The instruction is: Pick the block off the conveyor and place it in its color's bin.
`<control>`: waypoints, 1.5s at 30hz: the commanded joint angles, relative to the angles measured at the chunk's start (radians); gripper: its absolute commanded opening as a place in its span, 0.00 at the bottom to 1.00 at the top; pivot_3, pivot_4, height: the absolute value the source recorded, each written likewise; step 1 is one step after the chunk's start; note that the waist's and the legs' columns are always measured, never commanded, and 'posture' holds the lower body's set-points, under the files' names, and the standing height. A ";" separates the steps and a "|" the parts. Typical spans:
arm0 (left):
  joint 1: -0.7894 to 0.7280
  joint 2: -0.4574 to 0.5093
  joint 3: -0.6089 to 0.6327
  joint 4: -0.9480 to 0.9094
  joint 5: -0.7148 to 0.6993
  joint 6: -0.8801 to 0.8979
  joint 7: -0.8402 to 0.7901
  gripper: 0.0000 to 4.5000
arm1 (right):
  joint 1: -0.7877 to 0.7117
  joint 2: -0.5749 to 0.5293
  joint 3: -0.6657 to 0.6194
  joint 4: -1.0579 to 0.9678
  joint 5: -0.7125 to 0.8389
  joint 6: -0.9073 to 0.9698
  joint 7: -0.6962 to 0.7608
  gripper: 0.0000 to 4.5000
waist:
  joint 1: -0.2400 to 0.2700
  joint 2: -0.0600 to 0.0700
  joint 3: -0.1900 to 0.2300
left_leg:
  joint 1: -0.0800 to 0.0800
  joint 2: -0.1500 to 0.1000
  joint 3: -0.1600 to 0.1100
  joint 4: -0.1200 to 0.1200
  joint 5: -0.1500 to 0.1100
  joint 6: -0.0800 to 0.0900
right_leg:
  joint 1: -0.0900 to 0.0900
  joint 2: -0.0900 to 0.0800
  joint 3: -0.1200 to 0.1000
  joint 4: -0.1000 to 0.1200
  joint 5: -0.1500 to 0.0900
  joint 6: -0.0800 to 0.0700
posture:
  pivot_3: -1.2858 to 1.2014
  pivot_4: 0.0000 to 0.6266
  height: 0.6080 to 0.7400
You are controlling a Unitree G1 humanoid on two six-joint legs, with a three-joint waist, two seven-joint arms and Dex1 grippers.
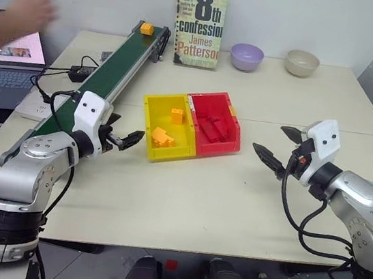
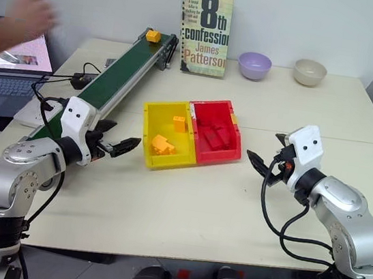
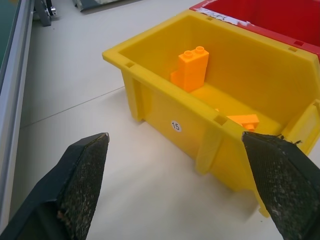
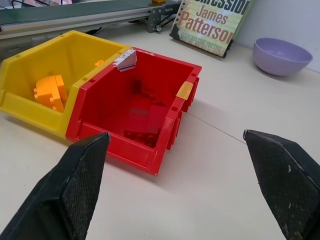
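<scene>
- Block [image 1: 147,29]: small orange-yellow brick, upper left, at conveyor's [image 1: 105,77] far end.
- Left gripper [image 1: 122,138]: jaws wide, empty, beside yellow bin [image 1: 158,103].
- Right gripper [image 1: 278,147]: jaws wide, empty.

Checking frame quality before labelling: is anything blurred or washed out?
In the left eye view a person's hand is motion-blurred, while the block on the conveyor is sharp. In the left wrist view the bin is crisp, with soft shadows and no glare.
</scene>
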 commanded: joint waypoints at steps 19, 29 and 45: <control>-0.094 0.042 0.277 0.168 -0.062 -0.077 0.079 0.99 | -0.181 0.001 0.001 0.031 0.137 -0.014 0.184 1.00 | -0.007 0.000 0.000 | 0.000 0.001 0.000 0.001 0.000 0.000 | -0.001 0.000 0.000 0.001 0.002 -0.001 | 0.52 0.24 1.00; -0.172 0.080 0.247 0.457 0.017 -0.263 0.034 0.99 | -0.213 0.010 0.058 0.005 0.205 0.007 0.234 1.00 | -0.005 -0.001 0.000 | -0.001 0.000 0.000 0.001 0.000 0.000 | 0.000 -0.001 -0.001 0.000 0.002 -0.001 | 0.52 0.24 1.00; -0.242 0.091 0.211 0.588 0.046 -0.356 -0.023 0.99 | -0.174 0.006 0.042 -0.025 0.251 0.006 0.245 1.00 | -0.006 -0.002 -0.001 | -0.001 0.000 0.000 0.001 0.000 0.000 | -0.001 -0.002 -0.001 0.000 0.003 -0.001 | 0.52 0.24 1.00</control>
